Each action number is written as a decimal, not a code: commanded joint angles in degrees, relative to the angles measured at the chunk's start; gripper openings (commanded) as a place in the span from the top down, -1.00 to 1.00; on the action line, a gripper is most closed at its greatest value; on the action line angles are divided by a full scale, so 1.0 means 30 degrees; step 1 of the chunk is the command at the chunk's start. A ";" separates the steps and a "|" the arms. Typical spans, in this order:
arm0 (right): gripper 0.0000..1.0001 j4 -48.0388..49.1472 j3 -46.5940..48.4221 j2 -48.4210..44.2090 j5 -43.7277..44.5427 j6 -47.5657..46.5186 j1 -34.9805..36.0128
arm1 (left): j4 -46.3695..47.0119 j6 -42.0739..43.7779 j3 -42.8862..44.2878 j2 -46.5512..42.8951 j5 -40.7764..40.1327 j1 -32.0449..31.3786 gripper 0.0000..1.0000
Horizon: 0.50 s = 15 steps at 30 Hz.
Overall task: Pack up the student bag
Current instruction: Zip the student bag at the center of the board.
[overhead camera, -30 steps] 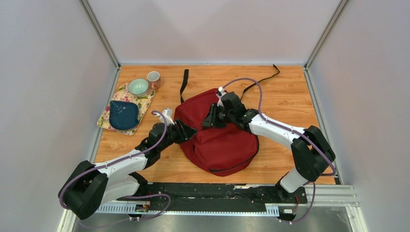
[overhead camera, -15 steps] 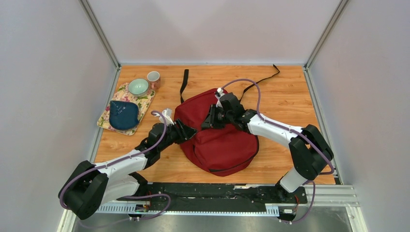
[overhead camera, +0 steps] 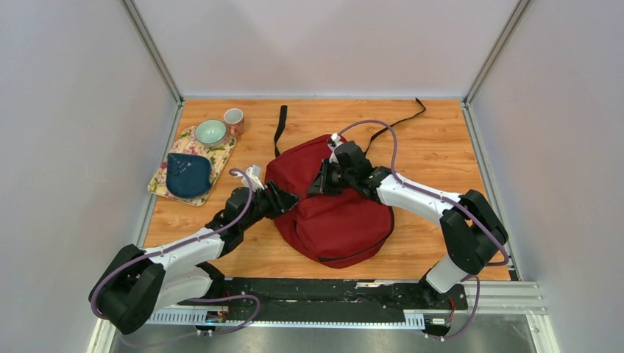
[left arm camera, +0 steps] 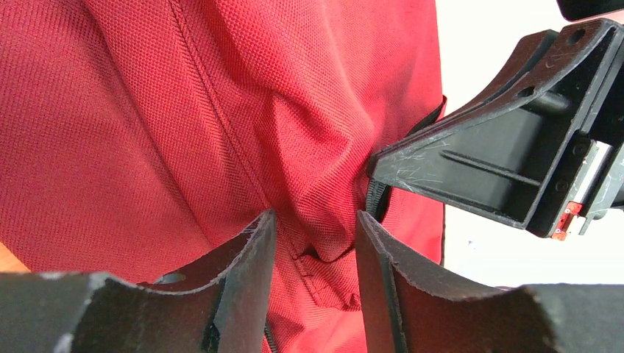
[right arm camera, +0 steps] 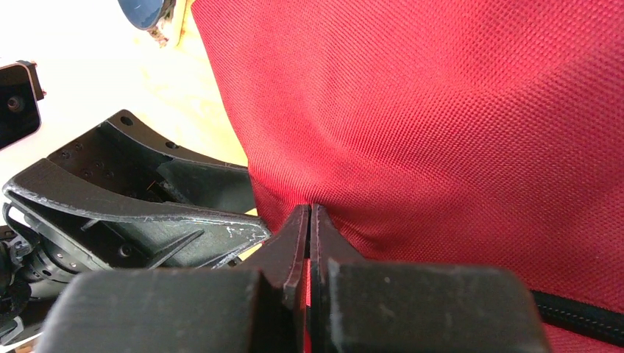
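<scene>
The student bag (overhead camera: pixel 335 213), dark red with black straps, lies flat in the middle of the wooden table. My left gripper (overhead camera: pixel 283 197) is at its left edge. In the left wrist view its jaws (left arm camera: pixel 313 235) stand partway closed, around a bunched fold of the bag's red cloth (left arm camera: pixel 184 110). My right gripper (overhead camera: pixel 320 184) reaches in from the right, close to the left one. In the right wrist view it is shut (right arm camera: pixel 309 220), with a thin strip of the bag's cloth (right arm camera: pixel 456 110) caught between its fingers.
A floral mat (overhead camera: pixel 221 153) at the back left carries a dark blue pouch (overhead camera: pixel 187 174) and a green bowl (overhead camera: pixel 210 132); a cup (overhead camera: pixel 234 118) stands beside it. Black straps (overhead camera: pixel 280 129) trail toward the back wall. White walls enclose three sides.
My right gripper has closed fully on the bag's cloth, barely shifting. The left gripper keeps the same opening and place.
</scene>
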 commanded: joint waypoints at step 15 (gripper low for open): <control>1.00 0.0964 -0.0756 -0.1585 0.0333 0.0205 0.0464 | 0.3011 -0.0874 0.0113 0.1424 0.0672 0.0119 0.78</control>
